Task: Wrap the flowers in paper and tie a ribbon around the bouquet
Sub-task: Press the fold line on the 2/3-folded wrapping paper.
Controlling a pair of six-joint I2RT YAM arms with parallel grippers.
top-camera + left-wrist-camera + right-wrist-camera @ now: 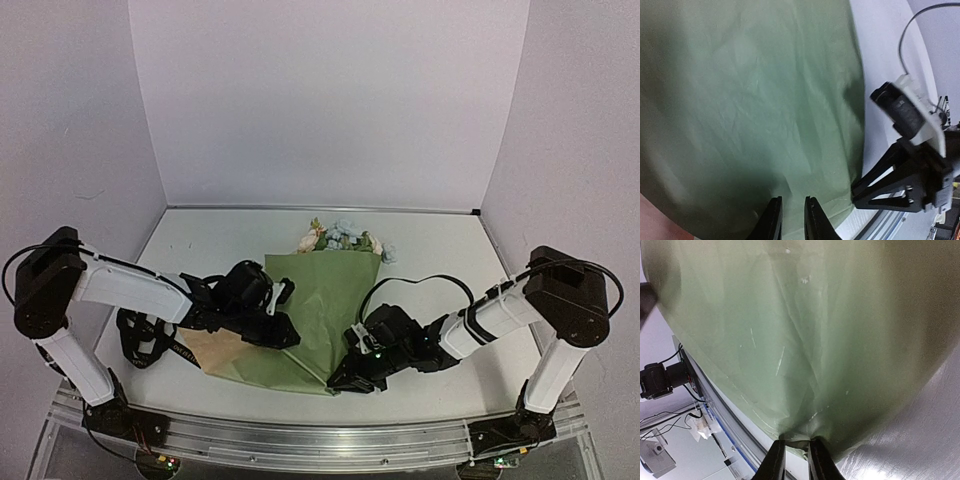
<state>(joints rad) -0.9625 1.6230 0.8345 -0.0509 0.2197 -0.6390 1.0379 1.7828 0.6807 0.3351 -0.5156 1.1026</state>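
The paper (330,300) lies folded into a sage-green cone, its tan-peach face (215,350) showing at the lower left. The flowers (340,238) poke out of the bouquet's wide far end. My right gripper (338,380) (797,441) is slightly open at the bunched narrow tip of the paper (800,330). My left gripper (288,338) (793,200) hovers low over the cone's left fold (750,100). Its jaws stand a narrow gap apart, and I cannot tell whether paper is pinched between them. Black loops that look like the ribbon (140,340) lie under the left arm.
The right arm's black cable (420,280) arcs over the table (220,240) beside the cone. A metal rail (320,440) runs along the near edge. White walls close in the back and both sides. The right wrist's camera housing (907,112) shows close to the paper's edge.
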